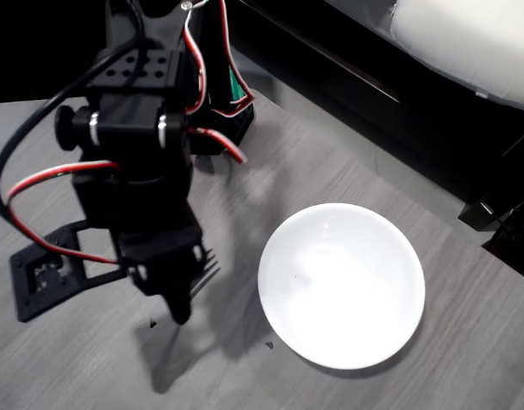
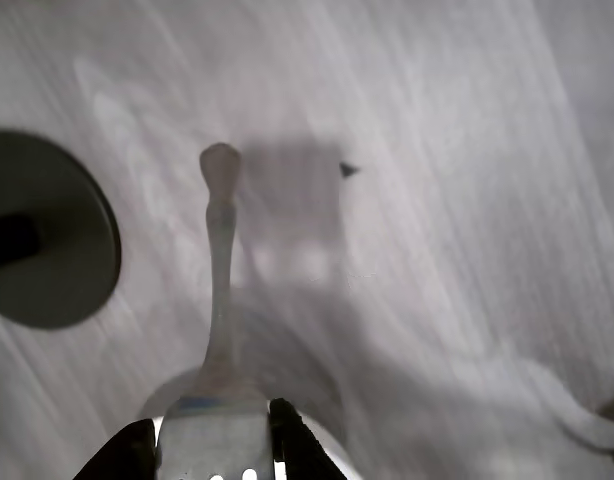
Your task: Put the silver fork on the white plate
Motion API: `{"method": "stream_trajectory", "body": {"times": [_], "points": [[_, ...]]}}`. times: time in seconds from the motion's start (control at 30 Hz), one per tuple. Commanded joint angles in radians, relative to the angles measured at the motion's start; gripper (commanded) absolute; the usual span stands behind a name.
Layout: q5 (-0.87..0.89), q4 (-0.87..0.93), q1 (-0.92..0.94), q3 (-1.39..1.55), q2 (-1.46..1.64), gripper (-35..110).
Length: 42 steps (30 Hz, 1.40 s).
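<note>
In the wrist view the silver fork [image 2: 220, 260] sits between my gripper's [image 2: 212, 450] black fingers [image 2: 292, 445], which are shut on its neck near the tines. Its rounded handle end points away over the grey table. In the overhead view the gripper [image 1: 183, 303] points down at the table, and the fork's tines [image 1: 207, 263] stick out to its right. The white plate [image 1: 341, 284] lies empty on the table to the right of the gripper, about a hand's width away. Whether the fork's handle touches the table I cannot tell.
A black bracket [image 1: 42, 275] sticks out from the left of the arm, and the arm's base [image 1: 219, 94] stands behind it. A dark round object [image 2: 42, 245] shows at the left of the wrist view. The table's far edge [image 1: 347, 128] runs diagonally behind the plate.
</note>
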Motion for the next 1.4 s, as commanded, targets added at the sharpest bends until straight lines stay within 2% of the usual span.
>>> {"method": "stream_trajectory", "body": {"times": [0.0, 0.37, 0.7, 1.37], "points": [[0.031, 0.005, -0.040, -0.048, 0.040, 0], [0.167, -0.012, -0.252, -0.043, -0.041, 0], [0.242, -0.100, -0.414, -0.051, -0.195, 0], [0.250, -0.167, -0.506, -0.087, -0.413, 0]]}}
